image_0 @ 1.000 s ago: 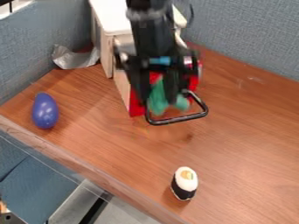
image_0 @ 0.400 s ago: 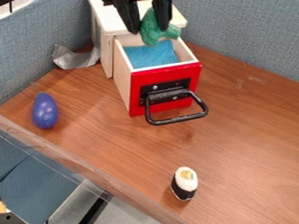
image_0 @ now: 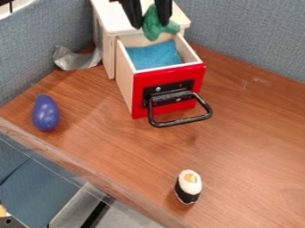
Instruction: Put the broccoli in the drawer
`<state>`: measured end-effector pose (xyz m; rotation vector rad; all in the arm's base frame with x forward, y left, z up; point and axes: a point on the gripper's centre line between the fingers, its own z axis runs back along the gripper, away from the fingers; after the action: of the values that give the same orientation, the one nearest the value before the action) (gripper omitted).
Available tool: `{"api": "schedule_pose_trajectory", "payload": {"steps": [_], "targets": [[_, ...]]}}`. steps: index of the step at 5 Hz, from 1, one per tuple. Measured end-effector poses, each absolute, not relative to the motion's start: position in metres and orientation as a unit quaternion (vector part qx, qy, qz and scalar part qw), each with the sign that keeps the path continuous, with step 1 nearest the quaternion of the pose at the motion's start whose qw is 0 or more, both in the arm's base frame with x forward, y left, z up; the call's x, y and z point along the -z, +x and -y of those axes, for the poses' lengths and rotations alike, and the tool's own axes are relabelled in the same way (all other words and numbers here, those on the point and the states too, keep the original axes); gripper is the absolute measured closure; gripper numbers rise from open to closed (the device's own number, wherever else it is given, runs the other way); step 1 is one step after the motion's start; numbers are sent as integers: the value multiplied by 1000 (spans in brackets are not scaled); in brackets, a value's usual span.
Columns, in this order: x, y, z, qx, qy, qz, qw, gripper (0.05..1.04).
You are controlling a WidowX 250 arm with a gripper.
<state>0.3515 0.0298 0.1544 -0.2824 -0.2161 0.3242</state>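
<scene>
Tabletop (image_0: 250,147) sits under the drawer (image_0: 173,75), wood grain, brown. Cabinet (image_0: 113,20) stands at the drawer's back end, pale top overhanging. Drawer is pulled out, red front, black handle (image_0: 182,120), open top; a blue lining (image_0: 155,55) covers the inside. Gripper (image_0: 150,23) hangs above the drawer's back end, fingers parted by about the broccoli's width and pinching it. Silver scrap (image_0: 77,60), crumpled, lies left of the drawer, off the path.

Broccoli (image_0: 156,30) is in the grip, over the drawer's back edge, head end sticking out below the fingertips. Probably light toy plastic or rubber, fairly stiff, hard to break, maybe a bit slick. Best hold: across the narrower middle, fingers on both sides; lumpy head could twist if pinched near its edge. Cabinet top and drawer walls are the likely snags; needs to come forward over the lining before letting go.

Eggplant (image_0: 46,112) lies left of the drawer, well apart. Sushi (image_0: 188,186), smallest, is in front of the drawer, also well apart. Neither blocks.
</scene>
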Motion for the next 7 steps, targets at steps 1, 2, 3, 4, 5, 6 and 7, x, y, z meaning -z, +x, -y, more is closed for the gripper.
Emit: {"api": "schedule_pose_trajectory", "payload": {"steps": [1,2,3,4,5,6,7], "targets": [[-141,357,-33,-159,-133,95,974,497],[-129,359,-35,-161,-123,84,976,497],[-128,362,-38,-158,-117,91,976,432],[-122,362,-40,-156,-111,86,978,141],[-122,361,-40,-150,-109,85,979,77],[-132,356,-33,-129,-108,83,982,83],[-137,347,-33,-91,-88,67,990,83]]}}
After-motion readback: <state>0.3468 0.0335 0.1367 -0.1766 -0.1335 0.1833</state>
